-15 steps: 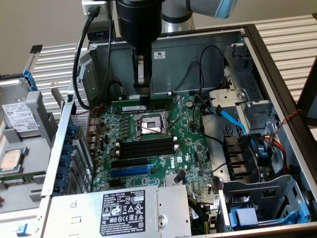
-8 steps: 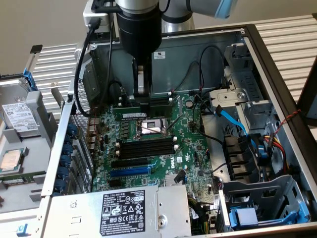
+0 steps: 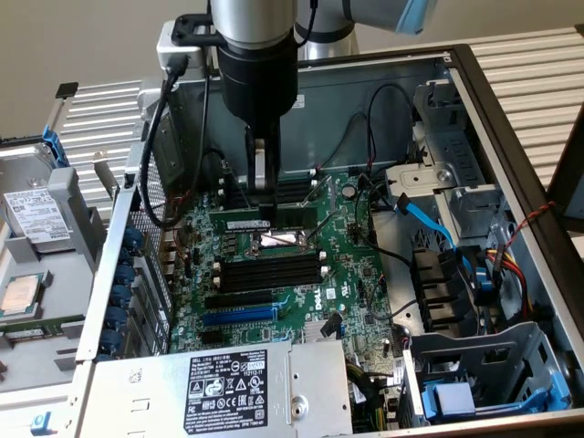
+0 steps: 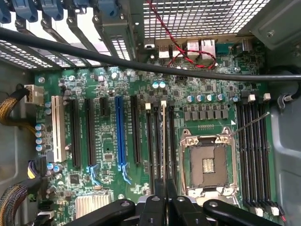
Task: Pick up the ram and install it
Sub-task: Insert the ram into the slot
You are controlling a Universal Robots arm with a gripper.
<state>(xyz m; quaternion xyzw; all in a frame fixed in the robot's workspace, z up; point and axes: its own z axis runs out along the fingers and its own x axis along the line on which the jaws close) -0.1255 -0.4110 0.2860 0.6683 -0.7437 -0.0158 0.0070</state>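
**Ram gripped on edge above the memory slots**

The black two-fingered gripper reaches down into the open grey metal computer case. Its jaws are clenched on the ram — a long, narrow green circuit-board stick pinched near its middle, so both ends hang level and free.

The stick is held on edge, its long side parallel to the long black memory slots with white end clips on the large green motherboard. That suits a straight downward push.

In the wrist view the ram's thin edge runs along the bank of slots between the square silver processor socket and the blue expansion slot. In the exterior view it sits towards the motherboard's back edge, beside the socket.

It looks to be just above the board rather than seated, though which slot it is over I cannot tell — the fingers hide the join.
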